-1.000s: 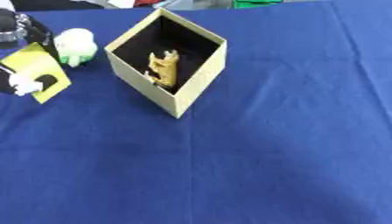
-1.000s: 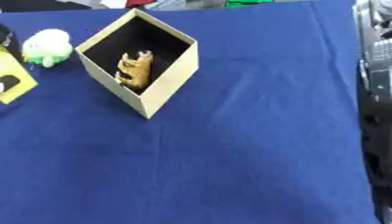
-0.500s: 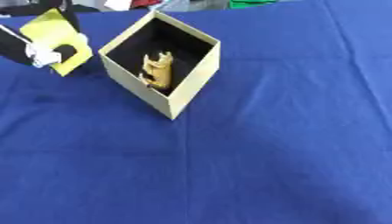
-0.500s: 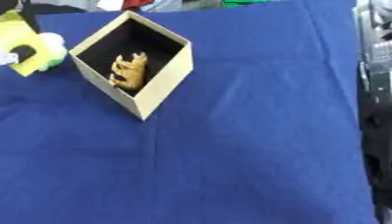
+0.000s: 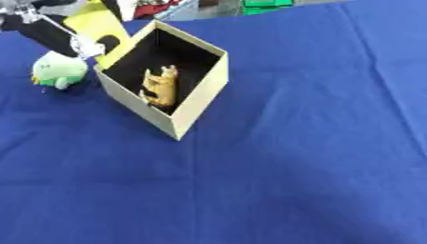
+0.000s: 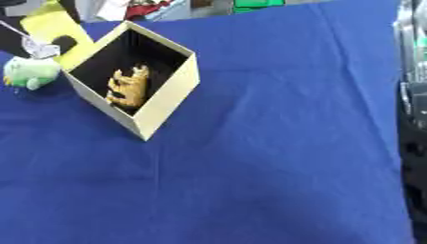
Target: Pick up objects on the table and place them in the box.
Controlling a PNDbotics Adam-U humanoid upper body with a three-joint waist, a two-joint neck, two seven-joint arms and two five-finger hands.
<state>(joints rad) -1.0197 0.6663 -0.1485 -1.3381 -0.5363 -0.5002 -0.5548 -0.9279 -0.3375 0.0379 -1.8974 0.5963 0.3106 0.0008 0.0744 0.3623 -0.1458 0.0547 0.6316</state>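
The left hand pinches a thick yellow block just above the cardboard box's far-left rim; it looks light and thick, best gripped across its sides.

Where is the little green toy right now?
The green toy sits on the blue table at the left side of the left eye view, beside the box.

table: blue cloth | far edge: green and red clutter
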